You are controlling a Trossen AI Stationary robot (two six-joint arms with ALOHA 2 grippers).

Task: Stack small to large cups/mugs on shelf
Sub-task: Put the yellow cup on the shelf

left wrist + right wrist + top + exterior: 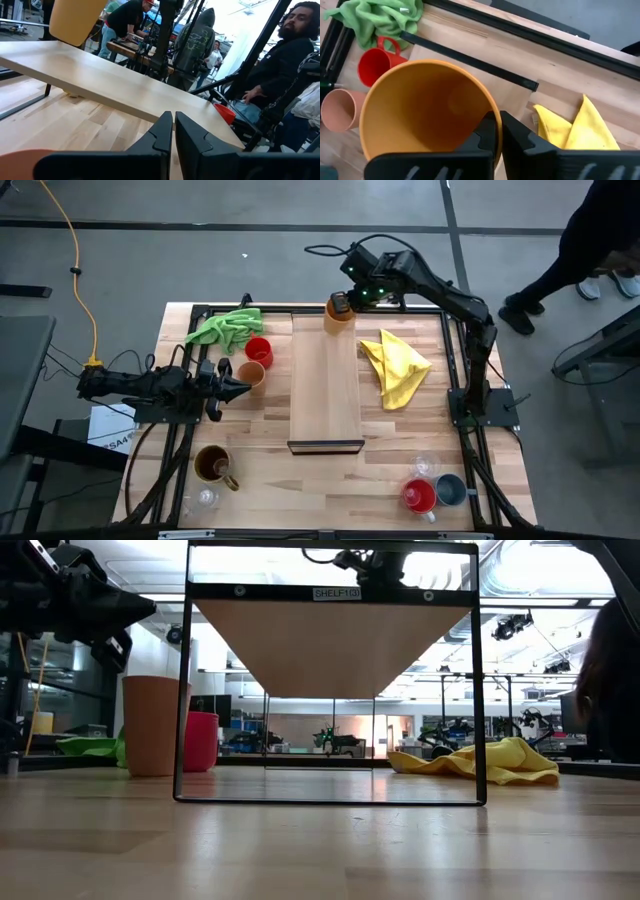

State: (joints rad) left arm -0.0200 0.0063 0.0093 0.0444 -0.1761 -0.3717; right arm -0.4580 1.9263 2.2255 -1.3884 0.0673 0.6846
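The shelf [326, 385] runs down the middle of the table [330, 480], and a tumbler [339, 315] sits at its far end in the right hand [340, 302]. Left of the shelf lie a cloth [225, 328], a mug [258, 349] and a second tumbler [251, 374], with the left hand [236, 389] just beside that tumbler. Right of the shelf lies another cloth [394, 365]; a third mug [213, 464] stands at the near left, and two more mugs [433, 494] touch at the near right.

Matt orange plastic tumbler [420, 107], smooth light-wood shelf [325, 380] on black metal frame, soft crumpled yellow cloth [395, 367]
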